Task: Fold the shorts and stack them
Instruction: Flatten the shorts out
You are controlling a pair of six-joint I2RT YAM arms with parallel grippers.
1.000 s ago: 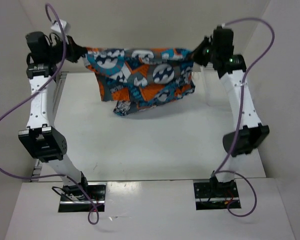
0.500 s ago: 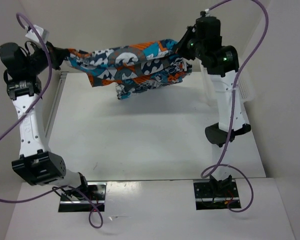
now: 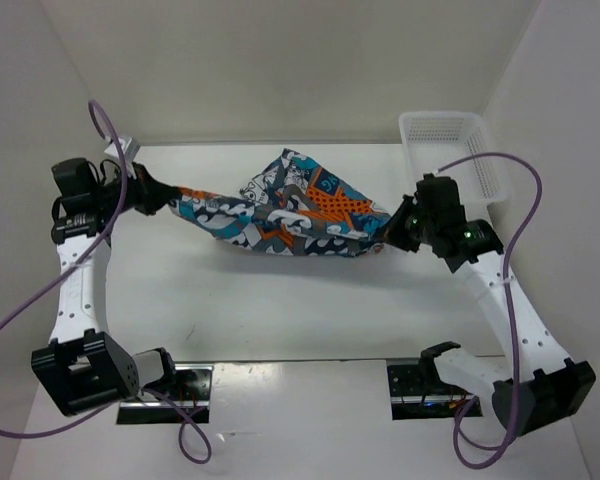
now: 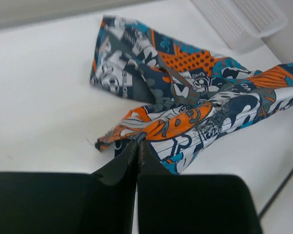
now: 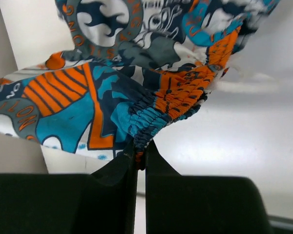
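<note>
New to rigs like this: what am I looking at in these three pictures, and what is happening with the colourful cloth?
Two white robot arms are bolted at the near edge of a table. The wide picture comes from a fixed camera above and behind them; the other two come from a camera on each wrist, looking past that arm's own black fingers. The left hand and the right hand are each shut on one end of the printed shorts, stretched between them, its far part apparently resting on the table. A white mesh basket stands at the far right corner.
</note>
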